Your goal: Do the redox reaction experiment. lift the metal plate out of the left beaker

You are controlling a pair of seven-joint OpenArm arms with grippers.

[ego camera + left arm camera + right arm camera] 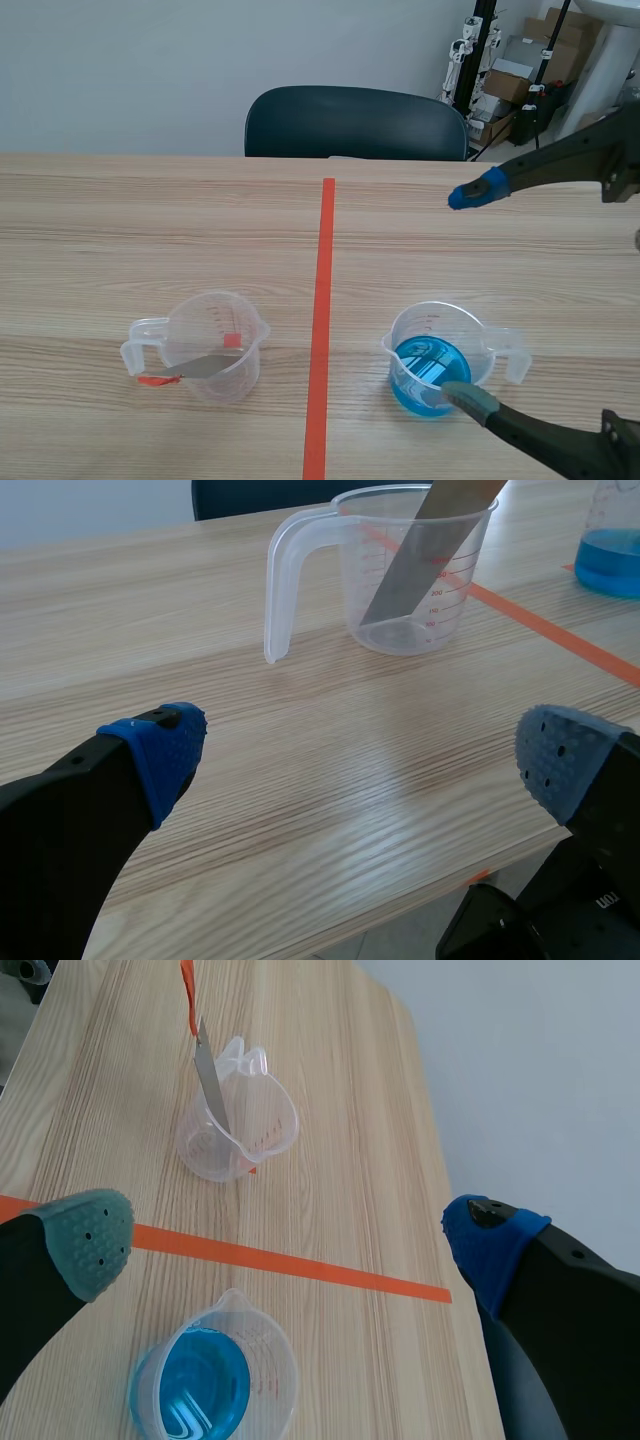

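Table (150,230): plate (205,366) aslant in L beaker (205,318)

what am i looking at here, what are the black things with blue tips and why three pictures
Three cameras on one two-armed robot, same moment. The first looks over the table from between the arms; the other two sit on the wrists, looking past each claw. The black things are claw fingers with soft dotted pads. The left claw and right claw are both open, holding nothing. Two clear beakers stand on the table: the left beaker has a metal plate leaning in it, the right beaker holds blue liquid. The orange-red line is only tape.
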